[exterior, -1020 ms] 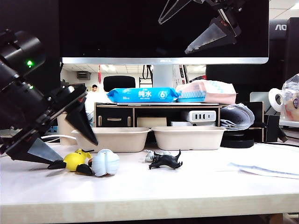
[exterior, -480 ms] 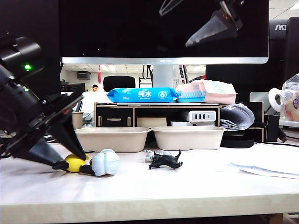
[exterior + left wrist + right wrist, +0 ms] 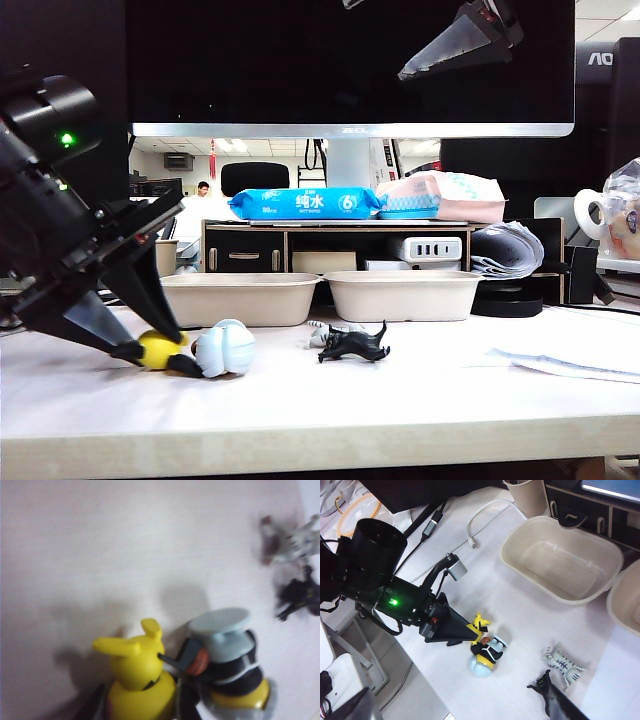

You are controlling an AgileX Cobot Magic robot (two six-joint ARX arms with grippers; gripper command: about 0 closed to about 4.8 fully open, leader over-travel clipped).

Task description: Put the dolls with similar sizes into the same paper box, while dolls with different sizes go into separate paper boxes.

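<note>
Glossy yellow doll (image 3: 137, 680) pinched by left tool (image 3: 158, 353) | right tool (image 3: 420, 20) raised, spread

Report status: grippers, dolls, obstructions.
Left gripper shut on yellow doll, blue doll touching. Right gripper open, high. Both boxes empty.

1. My left gripper (image 3: 160, 352), clamped on the yellow doll (image 3: 160, 348), has the pale blue doll (image 3: 226, 348) touching it.
2. Beyond that doll, bare table (image 3: 440, 390) reaches the black creature (image 3: 354, 346).
3. My right gripper (image 3: 400, 40) hangs spread wide above the paper boxes (image 3: 242, 297), both unblocked.
</note>
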